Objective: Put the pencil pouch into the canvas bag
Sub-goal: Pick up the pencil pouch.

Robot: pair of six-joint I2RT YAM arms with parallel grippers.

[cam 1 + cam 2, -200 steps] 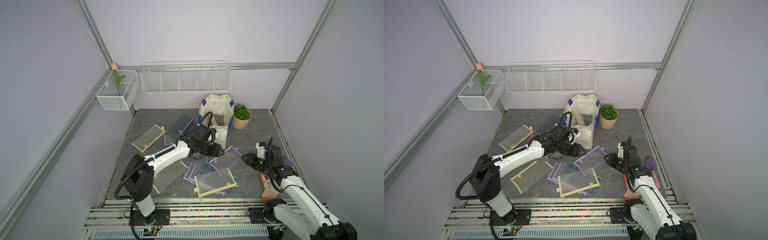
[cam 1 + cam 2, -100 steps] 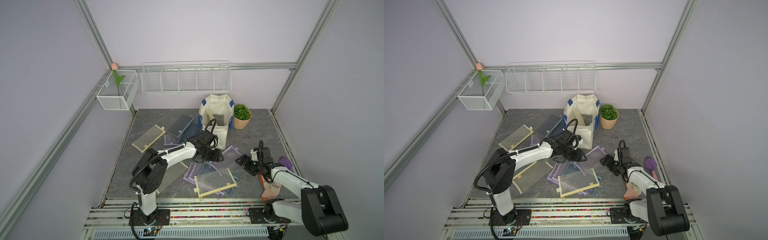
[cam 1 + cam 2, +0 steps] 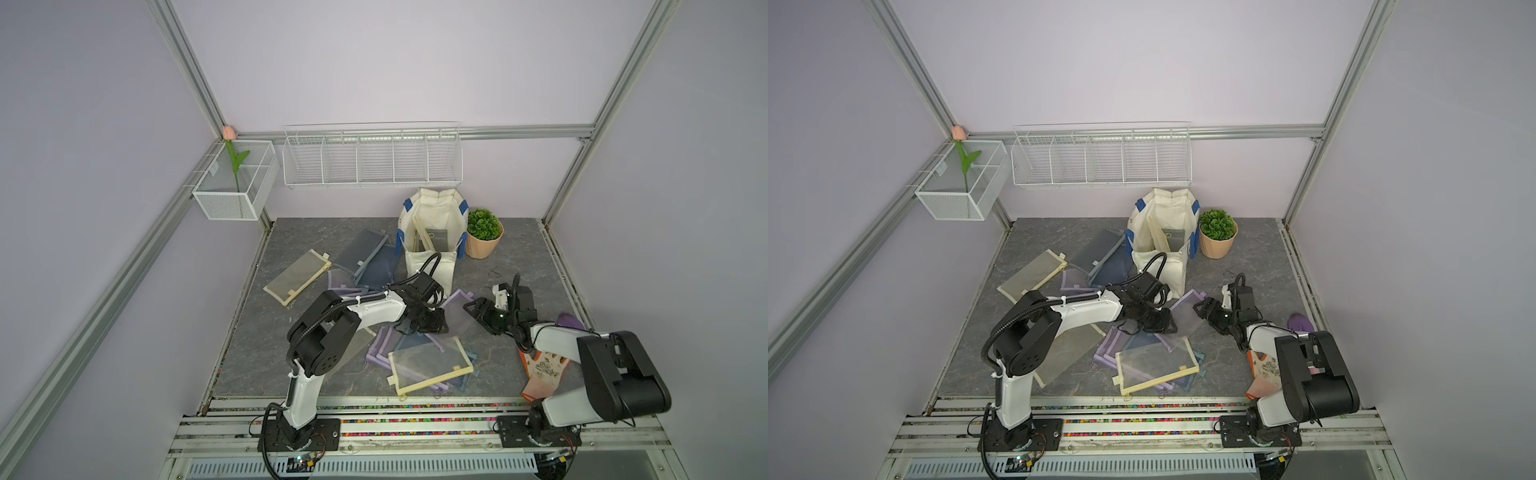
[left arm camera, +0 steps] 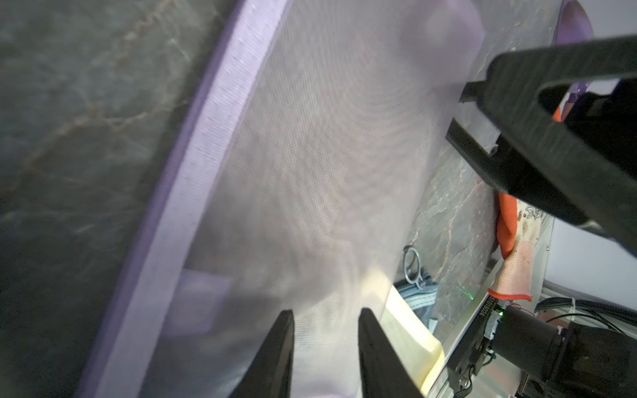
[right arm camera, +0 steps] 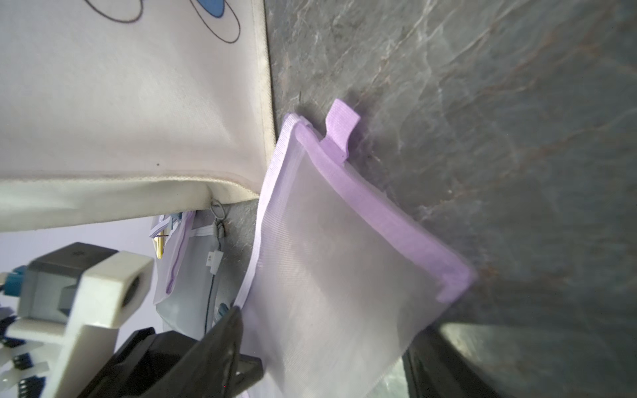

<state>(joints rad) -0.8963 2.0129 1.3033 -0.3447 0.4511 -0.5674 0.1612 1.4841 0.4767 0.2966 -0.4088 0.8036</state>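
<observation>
Left pincer (image 4: 325, 312) and right pincer (image 5: 327, 330) straddle pencil pouch (image 3: 456, 312)

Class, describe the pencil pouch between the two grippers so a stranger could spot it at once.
Find the canvas bag standing at the back of the grey table. Just before it, between the left gripper and right gripper, is a see-through mesh pouch. Lilac trim and a tilted pose set it apart from the cream-trimmed pouch lying flat nearby.
</observation>
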